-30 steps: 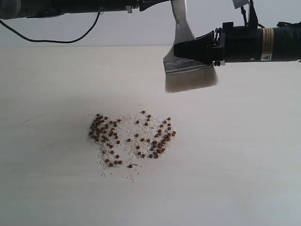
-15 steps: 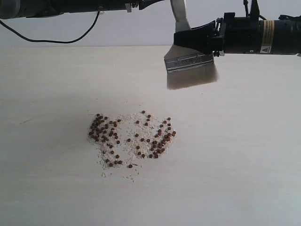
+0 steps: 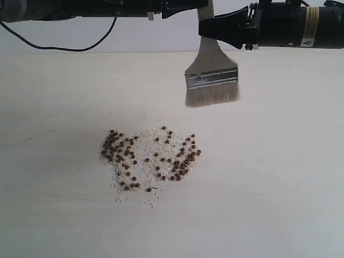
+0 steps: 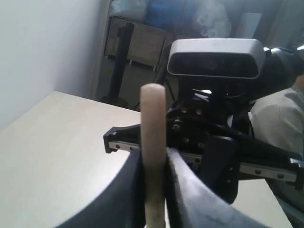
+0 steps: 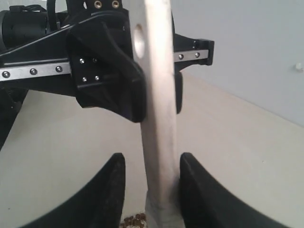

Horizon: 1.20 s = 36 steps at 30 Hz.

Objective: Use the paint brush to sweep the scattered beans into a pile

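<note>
Hanging bristles-down, apart from the scattered beans (image 3: 150,158), the paint brush (image 3: 211,80) was pinched at its handle by the left gripper (image 4: 154,154), clear only in its wrist view. The right wrist view showed the right gripper (image 5: 153,161) jaws parted, straddling the handle loosely.

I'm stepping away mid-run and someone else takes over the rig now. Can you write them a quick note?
Left tool: shut on the paint brush handle.
Right tool: open around the handle, gap on one side.
Brush: in the air, bristles down, clear of the beans.
Beans: loose patch with pale grit on the table.
Done: brush lifted. Left: all the sweeping.
</note>
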### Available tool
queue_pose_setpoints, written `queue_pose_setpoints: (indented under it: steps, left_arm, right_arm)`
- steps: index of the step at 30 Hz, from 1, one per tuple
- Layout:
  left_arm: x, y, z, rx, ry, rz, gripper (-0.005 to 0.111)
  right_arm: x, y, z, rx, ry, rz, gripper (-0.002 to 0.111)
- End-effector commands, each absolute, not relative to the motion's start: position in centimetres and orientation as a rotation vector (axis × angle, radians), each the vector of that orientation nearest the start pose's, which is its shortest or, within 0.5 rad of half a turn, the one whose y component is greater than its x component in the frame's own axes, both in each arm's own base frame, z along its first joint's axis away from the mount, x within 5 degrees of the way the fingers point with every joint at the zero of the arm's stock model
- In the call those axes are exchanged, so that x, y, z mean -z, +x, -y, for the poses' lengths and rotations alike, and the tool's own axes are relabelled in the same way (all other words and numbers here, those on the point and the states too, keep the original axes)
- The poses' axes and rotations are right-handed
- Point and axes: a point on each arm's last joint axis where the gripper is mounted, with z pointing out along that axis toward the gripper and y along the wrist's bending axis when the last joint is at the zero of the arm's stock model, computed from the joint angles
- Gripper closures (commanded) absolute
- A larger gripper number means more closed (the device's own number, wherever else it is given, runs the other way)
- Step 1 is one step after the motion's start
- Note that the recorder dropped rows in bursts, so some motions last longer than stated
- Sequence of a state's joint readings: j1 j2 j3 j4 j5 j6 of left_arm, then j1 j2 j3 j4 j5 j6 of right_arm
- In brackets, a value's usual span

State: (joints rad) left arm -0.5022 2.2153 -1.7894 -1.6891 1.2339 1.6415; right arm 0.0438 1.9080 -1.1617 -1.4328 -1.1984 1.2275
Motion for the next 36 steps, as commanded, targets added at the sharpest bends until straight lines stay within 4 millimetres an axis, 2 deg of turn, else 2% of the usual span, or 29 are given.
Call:
queue_pose_setpoints:
  steps: [1, 10, 14, 23, 26, 34, 36]
  left_arm:
    - [-26.6, 37.7, 30.5, 1.52, 1.161, -1.369, 0.107]
    - [-26.1, 37.2, 30.7, 1.533, 1.202, -1.44, 0.107]
    - [-26.2, 37.3, 30.7, 1.54, 1.191, -1.438, 0.107]
    - [-26.2, 36.2, 31.9, 1.566, 1.216, -1.431, 0.107]
    - [-26.1, 36.2, 32.0, 1.562, 1.226, -1.43, 0.107]
    - [-25.9, 36.1, 31.9, 1.542, 1.261, -1.442, 0.107]
    - [-25.8, 36.1, 31.9, 1.539, 1.265, -1.443, 0.107]
  right_arm:
    - [-23.4, 36.8, -10.2, -1.146, -0.853, -1.618, 0.072]
    - [-23.4, 36.8, -10.2, -1.176, -0.822, -1.643, 0.073]
    - [-23.1, 36.5, -10.2, -1.178, -0.863, -1.674, 0.073]
    - [-23.1, 36.5, -10.2, -1.183, -0.852, -1.675, 0.073]
    - [-23.1, 36.5, -10.2, -1.183, -0.852, -1.675, 0.08]
    - [-23.1, 36.6, -10.2, -1.19, -0.841, -1.678, 0.108]
    - [-23.1, 36.6, -10.2, -1.2, -0.829, -1.686, 0.108]
